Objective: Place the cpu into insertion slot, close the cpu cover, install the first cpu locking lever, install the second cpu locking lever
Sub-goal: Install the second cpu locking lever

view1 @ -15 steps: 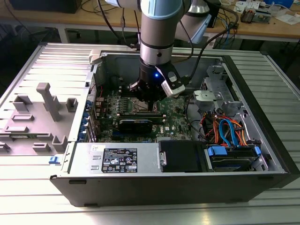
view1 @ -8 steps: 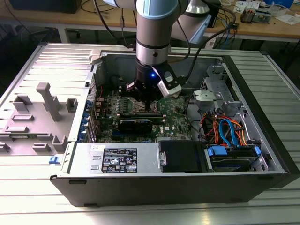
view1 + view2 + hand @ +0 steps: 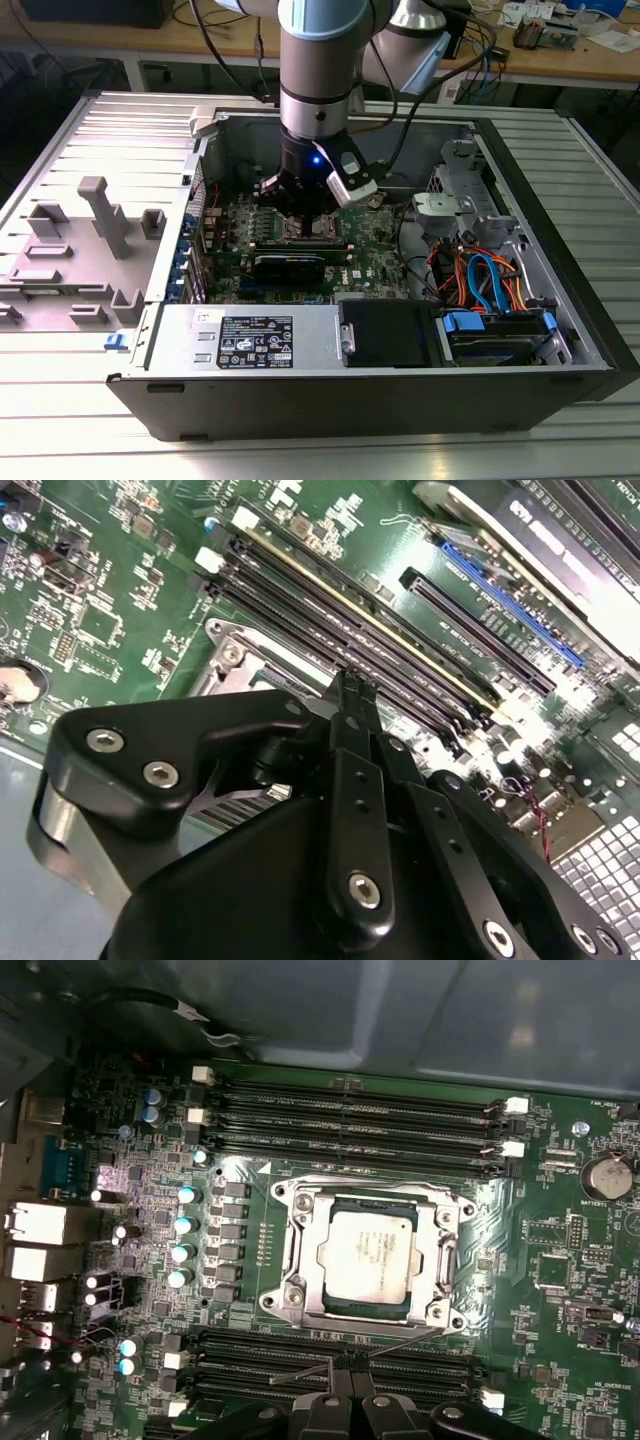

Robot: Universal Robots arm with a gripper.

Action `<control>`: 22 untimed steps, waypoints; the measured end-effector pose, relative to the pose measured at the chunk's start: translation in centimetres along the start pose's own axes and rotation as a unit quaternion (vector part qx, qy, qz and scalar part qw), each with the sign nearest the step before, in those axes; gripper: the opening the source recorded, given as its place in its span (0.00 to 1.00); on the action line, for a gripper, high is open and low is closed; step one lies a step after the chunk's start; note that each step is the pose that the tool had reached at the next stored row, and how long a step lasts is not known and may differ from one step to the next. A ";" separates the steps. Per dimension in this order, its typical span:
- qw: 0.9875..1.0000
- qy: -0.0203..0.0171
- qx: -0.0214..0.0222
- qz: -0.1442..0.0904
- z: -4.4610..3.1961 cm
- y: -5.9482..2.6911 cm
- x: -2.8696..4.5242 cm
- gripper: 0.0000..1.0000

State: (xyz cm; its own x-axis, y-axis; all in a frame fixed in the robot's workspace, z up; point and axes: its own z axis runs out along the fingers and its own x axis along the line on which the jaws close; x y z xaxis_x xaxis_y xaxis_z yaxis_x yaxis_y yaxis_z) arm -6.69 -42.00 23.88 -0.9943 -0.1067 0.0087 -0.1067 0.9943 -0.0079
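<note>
The cpu [image 3: 366,1251] sits flat in its socket, silver top showing through the square window of the cpu cover [image 3: 437,1218], which lies down over it — so chip seated, cover shut, by the look of it. Along the socket's edge nearest the gripper, a thin wire locking lever [image 3: 385,1345] angles out rather than lying tucked against the frame; I'd judge it not yet latched. And right there is the gripper [image 3: 349,1368], fingertips pressed together to a narrow point just beside that lever's free end, over the black memory slots [image 3: 330,1385] — a slim closed tip suits nudging a thin wire. I can't make out anything clamped between the fingers. In the second wrist view the gripper [image 3: 352,680] tapers to the same closed tip just above the slots beside the socket's corner. Pulling back to the exterior view, the arm [image 3: 317,90] drops straight down into the open computer case [image 3: 560,300], gripper [image 3: 305,212] low over the green motherboard [image 3: 375,268]
</note>
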 end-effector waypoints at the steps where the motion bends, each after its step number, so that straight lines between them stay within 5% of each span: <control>1: 1.000 0.000 0.000 0.000 0.00 0.01 0.07 0.11; 22: 1.000 0.000 0.000 0.000 -0.76 0.06 0.55 0.11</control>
State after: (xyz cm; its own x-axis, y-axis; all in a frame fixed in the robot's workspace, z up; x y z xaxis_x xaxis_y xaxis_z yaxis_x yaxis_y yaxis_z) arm -7.24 -41.99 24.65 -0.9942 -0.1074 0.0086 -0.1075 0.9942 -0.0077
